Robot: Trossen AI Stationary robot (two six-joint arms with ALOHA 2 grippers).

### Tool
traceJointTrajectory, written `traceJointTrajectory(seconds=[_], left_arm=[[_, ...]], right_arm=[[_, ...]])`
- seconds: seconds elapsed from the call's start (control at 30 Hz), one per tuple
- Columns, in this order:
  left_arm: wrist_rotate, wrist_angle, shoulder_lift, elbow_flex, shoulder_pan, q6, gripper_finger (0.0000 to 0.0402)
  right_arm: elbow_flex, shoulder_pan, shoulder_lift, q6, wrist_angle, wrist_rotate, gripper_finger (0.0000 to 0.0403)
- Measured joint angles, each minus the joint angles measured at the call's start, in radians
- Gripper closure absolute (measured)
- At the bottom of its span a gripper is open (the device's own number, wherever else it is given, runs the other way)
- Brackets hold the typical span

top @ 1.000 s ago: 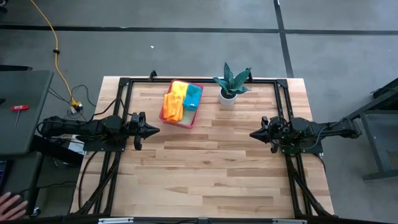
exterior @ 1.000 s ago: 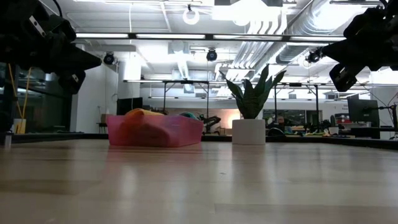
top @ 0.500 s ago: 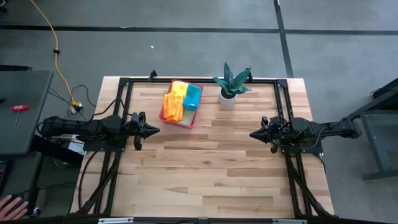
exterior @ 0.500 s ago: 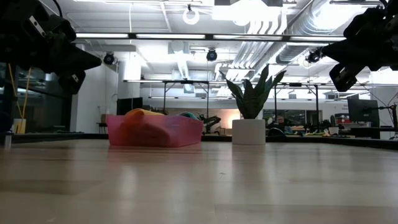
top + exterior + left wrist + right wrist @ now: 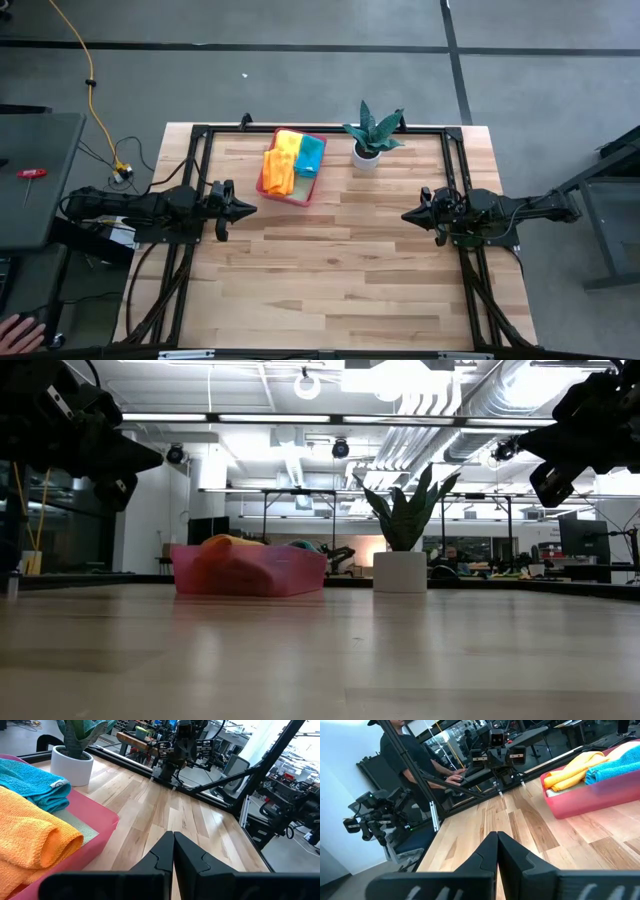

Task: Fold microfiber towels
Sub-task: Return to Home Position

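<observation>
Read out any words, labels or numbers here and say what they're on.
No readable text anywhere.
The pink tray, the folded towels in it, the white plant pot, the left gripper and the right gripper show no lettering.
Anything in the room behind is too small to read.

even overhead light on table [image 5: 340, 250], soft faint shadows; low view backlit by ceiling strip lights [image 5: 300, 418], glare streaks on the wood, foreground dim; both wrist views bright
</observation>
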Motion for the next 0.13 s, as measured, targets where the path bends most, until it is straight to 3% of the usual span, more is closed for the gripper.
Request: traceJointTrajectory(seconds=[0.13], left_arm=[[0.000, 0.000, 0.000, 0.000, 0.000, 0.000, 0.0401]], right_arm=[[0.000, 0.000, 0.000, 0.000, 0.000, 0.000, 0.0402]])
